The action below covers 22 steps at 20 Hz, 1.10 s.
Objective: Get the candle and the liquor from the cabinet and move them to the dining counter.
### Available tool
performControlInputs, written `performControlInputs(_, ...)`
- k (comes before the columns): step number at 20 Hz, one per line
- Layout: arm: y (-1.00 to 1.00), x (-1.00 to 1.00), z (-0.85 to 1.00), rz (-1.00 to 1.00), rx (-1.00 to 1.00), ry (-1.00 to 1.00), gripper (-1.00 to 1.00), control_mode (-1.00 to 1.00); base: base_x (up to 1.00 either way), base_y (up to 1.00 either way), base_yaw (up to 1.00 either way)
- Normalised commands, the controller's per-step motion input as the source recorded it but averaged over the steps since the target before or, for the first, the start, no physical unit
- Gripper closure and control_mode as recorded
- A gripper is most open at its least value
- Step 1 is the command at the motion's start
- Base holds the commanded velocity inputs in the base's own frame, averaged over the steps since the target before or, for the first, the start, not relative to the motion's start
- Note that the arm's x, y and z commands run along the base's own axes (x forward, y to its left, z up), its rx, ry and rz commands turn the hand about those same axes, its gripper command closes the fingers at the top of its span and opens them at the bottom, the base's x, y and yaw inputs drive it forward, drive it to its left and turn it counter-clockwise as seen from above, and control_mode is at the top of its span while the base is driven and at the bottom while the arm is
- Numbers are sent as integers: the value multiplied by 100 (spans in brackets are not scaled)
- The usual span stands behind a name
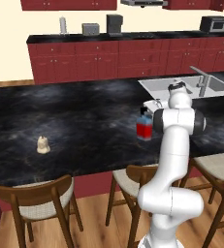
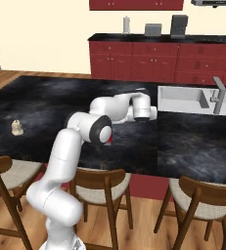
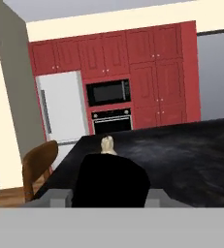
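Liquor (image 1: 144, 127), squat with a red label band, is held just above your black marbled bench (image 1: 84, 121) beside the steel sink (image 1: 181, 87), the fingers (image 1: 150, 109) clamped on its black cap (image 3: 111, 181). Far along the bench sits the lumpy cream candle (image 1: 43, 145). Wooden stools (image 1: 40, 203) line the near edge.
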Motion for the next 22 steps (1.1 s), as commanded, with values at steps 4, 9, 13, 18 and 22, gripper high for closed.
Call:
performControlInputs(4, 5, -4, -1, 2, 0, -13, 100, -100, 0, 0, 0)
performControlInputs(9, 5, -5, -10, 1, 0, -13, 100, -100, 0, 0, 0)
performControlInputs(13, 0, -17, -13, 1, 0, -13, 100, -100, 0, 0, 0)
performControlInputs(18, 0, -33, -12, 3, 1, -7, 100, -100, 0, 0, 0)
performControlInputs(22, 0, -20, -11, 2, 0, -1, 100, -100, 0, 0, 0)
